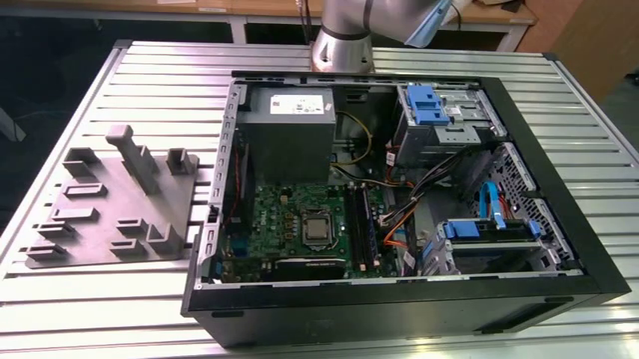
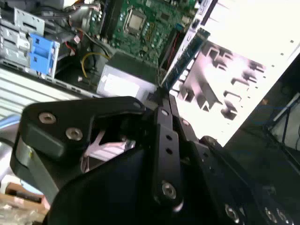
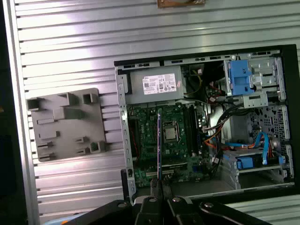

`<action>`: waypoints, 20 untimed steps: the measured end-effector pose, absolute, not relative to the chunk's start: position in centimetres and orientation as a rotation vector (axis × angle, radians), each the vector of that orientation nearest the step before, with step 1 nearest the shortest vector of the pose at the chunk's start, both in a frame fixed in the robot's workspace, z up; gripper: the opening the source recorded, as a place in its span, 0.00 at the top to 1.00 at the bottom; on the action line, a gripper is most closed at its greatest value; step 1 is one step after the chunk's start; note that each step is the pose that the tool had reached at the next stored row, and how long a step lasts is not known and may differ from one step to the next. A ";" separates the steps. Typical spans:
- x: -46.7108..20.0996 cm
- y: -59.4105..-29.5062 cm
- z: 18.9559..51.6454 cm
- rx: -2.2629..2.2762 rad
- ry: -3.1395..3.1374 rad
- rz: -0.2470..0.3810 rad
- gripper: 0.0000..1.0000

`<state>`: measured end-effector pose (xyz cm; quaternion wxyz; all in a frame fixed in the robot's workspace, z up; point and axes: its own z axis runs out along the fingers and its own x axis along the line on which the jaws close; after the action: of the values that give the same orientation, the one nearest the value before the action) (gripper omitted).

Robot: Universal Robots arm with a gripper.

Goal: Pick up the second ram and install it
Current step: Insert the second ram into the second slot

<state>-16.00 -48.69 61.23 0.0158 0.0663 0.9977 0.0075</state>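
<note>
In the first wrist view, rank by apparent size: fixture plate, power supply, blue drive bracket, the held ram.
1. grey fixture plate
2. power supply
3. blue drive bracket
Unranked: the second ram, held in the gripper, shows edge-on and nearer the camera.

My gripper (image 2: pixel 162 93) is of black matt metal with bright screw heads, and it clamps the second ram (image 2: pixel 187 55), a thin green circuit board. The table (image 1: pixel 170 82) is ribbed, silvery metal with a soft shine. The fixture plate (image 1: pixel 110 217) looks like grey matt plastic. The computer case (image 1: pixel 399 299) has a smooth black frame. Its drive latches (image 1: pixel 424 105) are glossy blue plastic.
</note>
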 end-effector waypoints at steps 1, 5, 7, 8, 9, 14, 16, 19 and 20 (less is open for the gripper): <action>-16.0 -48.7 61.2 0.206 3.103 0.024 0.89; -16.0 -48.7 61.0 0.206 3.104 0.038 0.89; -16.0 -48.7 61.0 0.206 3.104 0.040 0.89; -16.0 -48.7 61.0 0.206 3.104 0.041 0.89; -16.0 -48.7 61.0 0.206 3.104 0.042 0.89; -16.0 -48.7 61.0 0.207 3.104 0.057 0.89; -16.0 -48.7 61.0 0.207 3.104 0.059 0.89; -16.0 -48.7 61.0 0.207 3.104 0.062 0.89; -16.0 -48.7 61.0 0.207 3.104 0.063 0.89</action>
<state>-16.00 -48.69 60.98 0.0149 0.0664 0.9975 0.0201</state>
